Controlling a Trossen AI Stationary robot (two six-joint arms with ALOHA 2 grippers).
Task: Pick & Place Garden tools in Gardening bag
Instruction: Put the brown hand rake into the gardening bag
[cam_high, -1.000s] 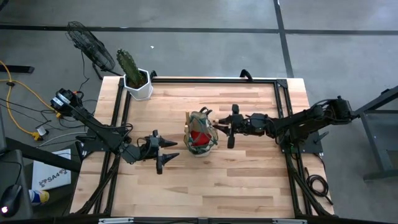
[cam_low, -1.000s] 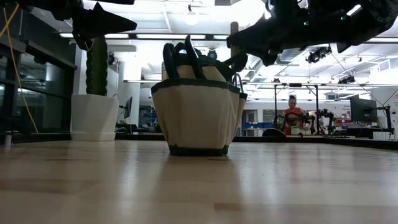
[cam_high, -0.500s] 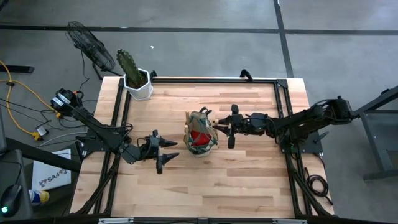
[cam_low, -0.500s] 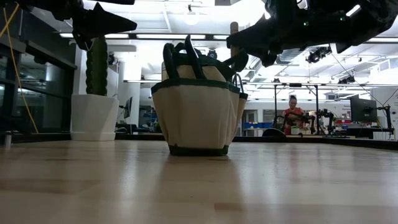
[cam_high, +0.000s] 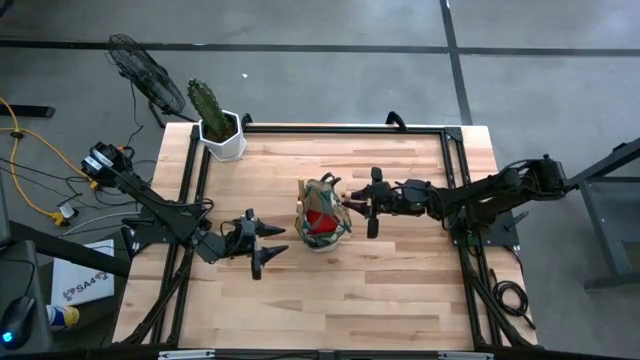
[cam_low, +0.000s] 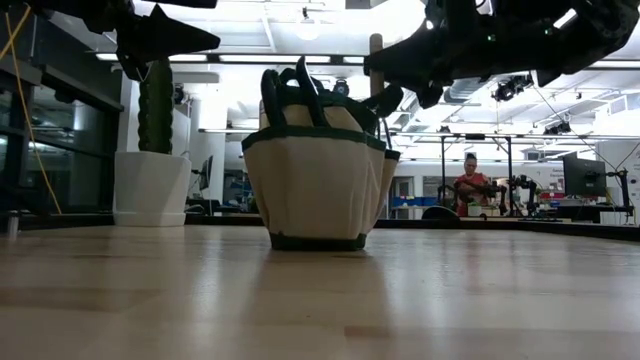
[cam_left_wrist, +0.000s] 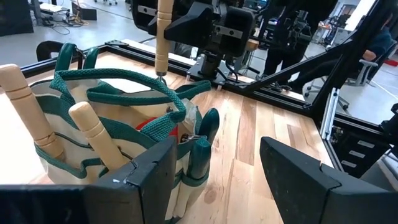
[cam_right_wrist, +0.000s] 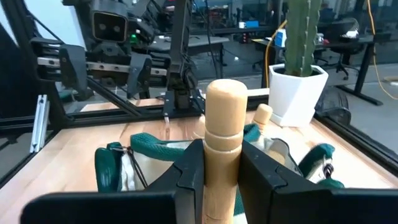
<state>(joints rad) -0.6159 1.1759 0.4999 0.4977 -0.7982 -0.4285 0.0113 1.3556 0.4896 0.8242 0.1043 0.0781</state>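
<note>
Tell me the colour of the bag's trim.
Dark green on the tan gardening bag; clearest in the low view.

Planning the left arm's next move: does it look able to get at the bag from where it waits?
Probably yes. The left end effector is open, facing the bag across bare wood; the right end effector, holding a wooden handle, is at the far side.

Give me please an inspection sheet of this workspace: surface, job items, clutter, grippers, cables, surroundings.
Surface: wooden table in a dark frame.
Job's things: gardening bag upright mid-table, with two wooden handles, green-handled pruners and a red piece; another wooden-handled tool is held beside the bag.
Clutter: potted cactus at a far corner.
Grippers: right gripper shut on the tool's handle; left gripper open, apart from the bag.
Cables: yellow cable on the floor, left of the table.
Surroundings: fan on the floor; a person far behind.
</note>
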